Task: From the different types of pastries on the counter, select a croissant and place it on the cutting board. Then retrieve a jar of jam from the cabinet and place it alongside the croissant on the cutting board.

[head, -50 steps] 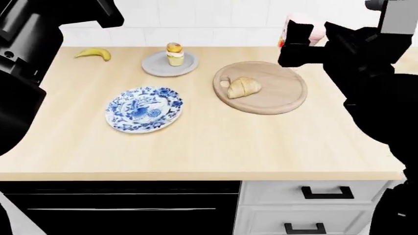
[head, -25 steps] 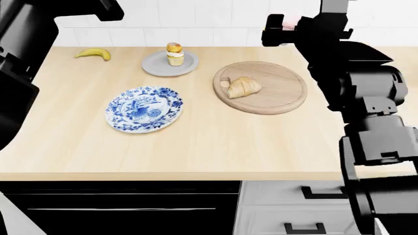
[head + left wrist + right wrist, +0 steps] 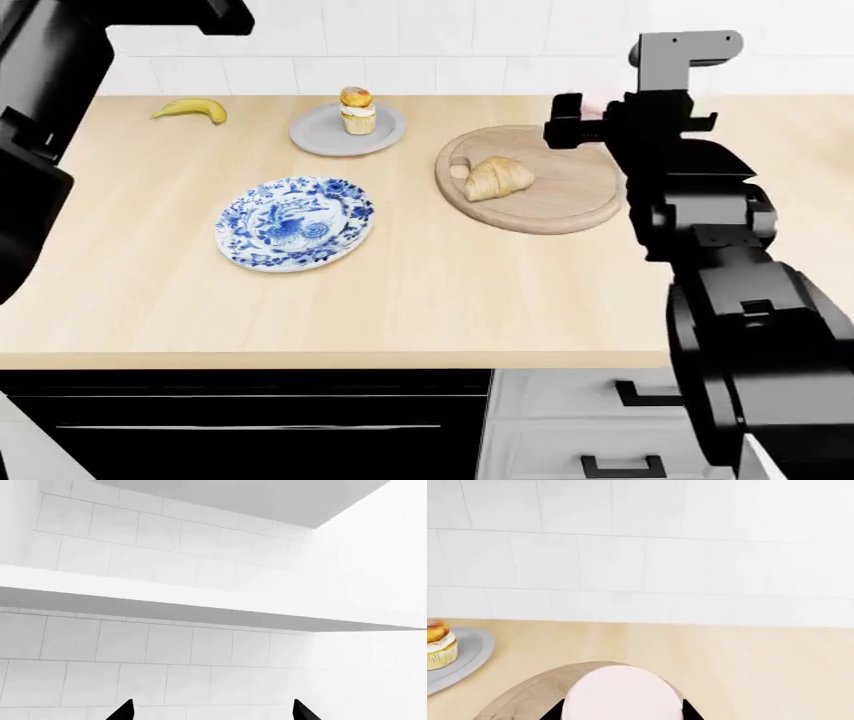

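Nearest the front edge of the counter, a blue-and-white plate lies by itself on the pale wood. Beyond it and over to the right sits the round cutting board, with the croissant resting on its left half, just beside the small handle hole. Above the board's far right part hangs the right gripper, its fingers clamped on the jar of jam; only a sliver of pink shows between the black parts from the head view, while the right wrist view shows the jar's pale pink rounded form filling the space between the fingers, with the board's edge under it. Whether the jar touches the board cannot be told. Farther back, a grey plate carries the cupcake, and a banana lies near the left rear corner. The left gripper is raised towards the white tiled wall, its two dark tips spread apart with nothing between them.
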Available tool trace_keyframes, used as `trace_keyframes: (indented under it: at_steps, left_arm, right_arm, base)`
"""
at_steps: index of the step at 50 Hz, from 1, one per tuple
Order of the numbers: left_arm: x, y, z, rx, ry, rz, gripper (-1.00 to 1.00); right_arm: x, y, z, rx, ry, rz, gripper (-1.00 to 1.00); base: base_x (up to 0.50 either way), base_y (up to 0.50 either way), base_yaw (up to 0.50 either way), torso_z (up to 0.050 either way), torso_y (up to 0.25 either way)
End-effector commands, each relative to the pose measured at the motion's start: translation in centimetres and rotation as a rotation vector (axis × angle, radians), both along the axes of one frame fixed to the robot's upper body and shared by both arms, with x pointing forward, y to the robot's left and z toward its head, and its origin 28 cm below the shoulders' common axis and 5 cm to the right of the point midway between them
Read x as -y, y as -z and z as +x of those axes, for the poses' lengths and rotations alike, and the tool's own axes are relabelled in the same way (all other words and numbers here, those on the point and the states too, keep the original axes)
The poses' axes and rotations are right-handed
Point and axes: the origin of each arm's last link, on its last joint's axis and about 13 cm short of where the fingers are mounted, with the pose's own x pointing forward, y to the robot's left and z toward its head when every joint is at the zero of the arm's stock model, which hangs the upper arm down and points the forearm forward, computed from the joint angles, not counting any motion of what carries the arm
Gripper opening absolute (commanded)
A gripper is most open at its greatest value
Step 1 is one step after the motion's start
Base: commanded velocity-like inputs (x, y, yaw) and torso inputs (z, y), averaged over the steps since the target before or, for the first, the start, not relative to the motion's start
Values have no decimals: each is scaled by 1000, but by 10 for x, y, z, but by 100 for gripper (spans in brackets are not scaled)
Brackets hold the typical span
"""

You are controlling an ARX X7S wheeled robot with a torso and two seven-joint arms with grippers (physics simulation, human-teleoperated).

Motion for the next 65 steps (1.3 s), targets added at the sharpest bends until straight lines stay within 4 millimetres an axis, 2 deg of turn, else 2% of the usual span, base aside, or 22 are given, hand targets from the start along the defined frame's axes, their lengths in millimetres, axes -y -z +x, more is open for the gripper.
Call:
trace_keyframes:
  at_steps: [1, 21, 48, 49, 65]
  left_arm:
    - [0, 0, -1, 8, 2, 3, 100]
    - [-2, -1, 1, 12, -2, -5, 100]
    - [-2, 1, 0, 8, -9, -12, 100]
    - [-3, 1, 0, 9, -8, -17, 100]
    - [-4, 2, -1, 8, -8, -25, 100]
  right_arm:
    - [3, 6, 0, -5, -10, -59, -100]
    - [0, -2, 1, 6, -26, -67, -100]
    - [1, 1, 0, -10, -26, -70, -100]
    - [1, 0, 0, -11, -26, -70, 100]
    - [0, -2, 0, -8, -26, -68, 100]
  base:
    - [0, 0, 0, 0, 0]
    - [0, 0, 0, 1, 1]
    - [0, 0, 0, 0, -95]
    - [0, 0, 0, 0, 0]
    - [0, 0, 0, 0, 0]
